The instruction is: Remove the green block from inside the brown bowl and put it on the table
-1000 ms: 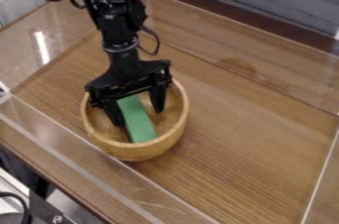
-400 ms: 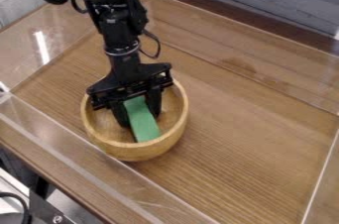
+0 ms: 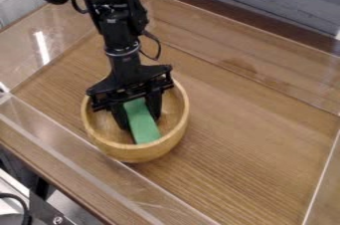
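The brown bowl (image 3: pixel 170 137) sits on the table (image 3: pixel 253 100) at the front left. Inside it lies the green block (image 3: pixel 142 124), slanted, with its far end under the gripper. My gripper (image 3: pixel 133 109) points straight down into the bowl. Its two black fingers (image 3: pixel 159 100) straddle the block's upper end and have closed in against its sides. The block still rests in the bowl. The gripper body hides the block's far tip.
Clear acrylic walls (image 3: pixel 54 159) edge the table at the front and left. The black arm (image 3: pixel 113 20) rises toward the upper left. Bare tabletop stretches to the right of the bowl and behind it.
The fingers have drawn closer together around the green block since the earliest frame. The arm has lowered slightly and the block has shifted a little to the right; the bowl has stayed where it was.
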Tool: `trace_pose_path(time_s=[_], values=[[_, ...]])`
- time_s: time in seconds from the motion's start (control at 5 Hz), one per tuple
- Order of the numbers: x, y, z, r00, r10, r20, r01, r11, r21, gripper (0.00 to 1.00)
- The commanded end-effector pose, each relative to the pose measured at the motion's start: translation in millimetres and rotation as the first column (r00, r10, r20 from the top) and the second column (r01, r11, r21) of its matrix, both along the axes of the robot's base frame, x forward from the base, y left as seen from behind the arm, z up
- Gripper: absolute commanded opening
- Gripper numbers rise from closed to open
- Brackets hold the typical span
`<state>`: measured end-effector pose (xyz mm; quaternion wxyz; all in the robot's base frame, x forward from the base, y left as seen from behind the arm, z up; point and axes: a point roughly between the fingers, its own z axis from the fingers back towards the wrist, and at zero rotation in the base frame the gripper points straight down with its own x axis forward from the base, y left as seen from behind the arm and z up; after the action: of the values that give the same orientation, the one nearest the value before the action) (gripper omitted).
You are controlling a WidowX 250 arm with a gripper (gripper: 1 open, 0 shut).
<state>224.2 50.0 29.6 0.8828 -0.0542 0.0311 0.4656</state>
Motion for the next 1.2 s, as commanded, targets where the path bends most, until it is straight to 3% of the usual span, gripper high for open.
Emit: trace_pose_path(time_s=[0.0,1.0], values=[[9.7,0.3,10.8,0.999,-0.012,0.04,0.012,1.0,0.006,0.0],[15.4,-7.7,32.9,0.999,-0.019,0.042,0.02,1.0,-0.014,0.0]])
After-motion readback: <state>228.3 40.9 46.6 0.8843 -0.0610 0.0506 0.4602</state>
